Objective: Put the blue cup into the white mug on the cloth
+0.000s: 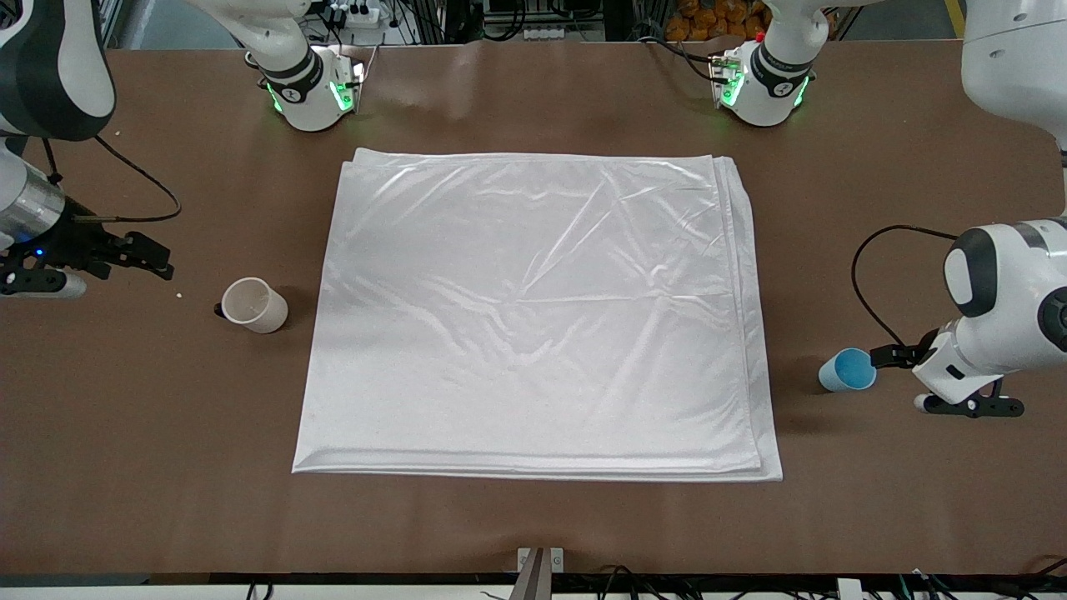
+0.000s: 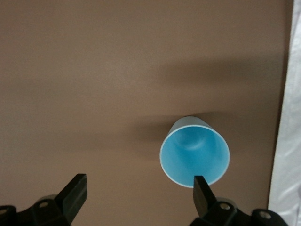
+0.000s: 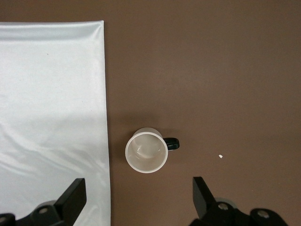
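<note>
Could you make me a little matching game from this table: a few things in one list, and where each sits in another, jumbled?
Things:
1. blue cup
2. white mug
3. cloth
4. left gripper

Places:
A. middle of the table
B. bare table, toward the right arm's end
C. open, over the blue cup
D. bare table, toward the left arm's end

Pairs: 1-D, 2-B, 3-A, 4-C

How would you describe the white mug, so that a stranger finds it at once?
Start at the large shiny white cloth. Beside its edge toward the right arm's end, on the bare brown table, stands the off-white cylindrical mug. Unlike the handleless light blue cup, it has a small dark handle.
</note>
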Action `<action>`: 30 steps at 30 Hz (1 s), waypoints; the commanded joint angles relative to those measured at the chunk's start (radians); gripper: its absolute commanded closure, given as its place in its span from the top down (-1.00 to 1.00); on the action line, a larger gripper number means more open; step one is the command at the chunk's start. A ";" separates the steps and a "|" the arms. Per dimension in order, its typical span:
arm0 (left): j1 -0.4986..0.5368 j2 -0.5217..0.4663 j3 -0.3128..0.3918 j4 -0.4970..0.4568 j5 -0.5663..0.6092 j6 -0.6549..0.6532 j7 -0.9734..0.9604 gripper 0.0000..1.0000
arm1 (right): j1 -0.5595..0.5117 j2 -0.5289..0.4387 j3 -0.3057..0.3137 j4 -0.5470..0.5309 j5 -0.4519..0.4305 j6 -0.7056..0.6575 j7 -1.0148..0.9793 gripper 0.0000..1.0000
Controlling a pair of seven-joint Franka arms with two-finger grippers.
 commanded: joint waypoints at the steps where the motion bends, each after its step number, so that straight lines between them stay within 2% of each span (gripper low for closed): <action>1: 0.001 0.040 -0.002 0.015 0.024 0.027 0.012 1.00 | 0.008 -0.018 0.000 -0.056 -0.017 0.038 -0.051 1.00; 17: 0.001 0.114 -0.002 0.015 0.015 0.112 0.012 1.00 | -0.023 0.006 -0.005 -0.138 -0.017 0.118 -0.312 0.97; 18: 0.001 0.114 -0.002 0.015 0.012 0.113 0.010 0.95 | -0.024 0.008 -0.005 -0.142 -0.017 0.123 -0.332 0.97; 24: -0.004 0.114 -0.004 0.015 0.006 0.113 -0.014 -0.42 | -0.044 0.023 -0.005 -0.151 -0.017 0.144 -0.493 0.97; 27: -0.004 0.114 -0.005 0.015 0.001 0.113 -0.048 -0.93 | -0.062 0.040 -0.005 -0.151 -0.017 0.150 -0.589 0.97; 28: -0.005 0.114 -0.005 0.015 -0.003 0.113 -0.060 -1.00 | -0.069 0.046 -0.005 -0.151 -0.017 0.155 -0.619 0.97; 30: -0.010 0.114 -0.005 0.015 -0.010 0.113 -0.077 -1.00 | -0.082 0.054 -0.005 -0.151 -0.017 0.167 -0.669 0.97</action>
